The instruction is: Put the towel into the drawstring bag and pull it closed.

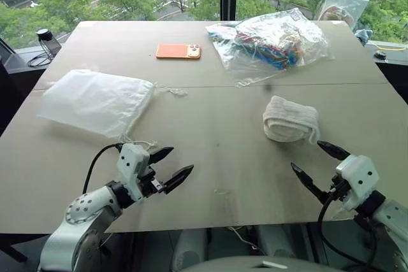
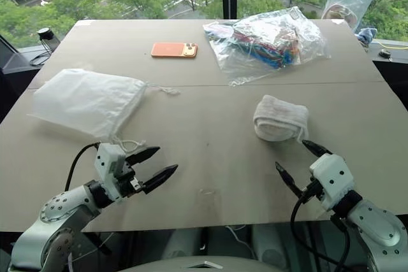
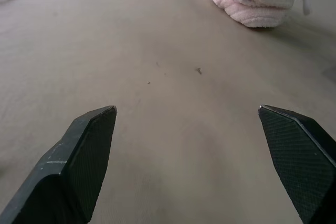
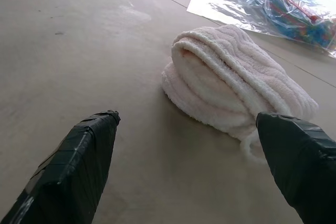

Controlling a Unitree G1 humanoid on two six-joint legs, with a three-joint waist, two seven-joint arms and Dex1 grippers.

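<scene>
Task not begun: towel [image 1: 291, 119] lies rolled on the bench [image 1: 217, 151], well apart from the flat drawstring bag [image 1: 95, 101]; left gripper [image 1: 169, 165] and right gripper [image 1: 313, 165] fingers spread, empty.

A tan table [image 1: 210, 151] stands before a window with green trees behind. On the table's far side lies an orange phone [image 1: 178, 51]. Right of the phone, well apart, sits 1 clear plastic bag [image 1: 271, 42] of colourful items.
</scene>
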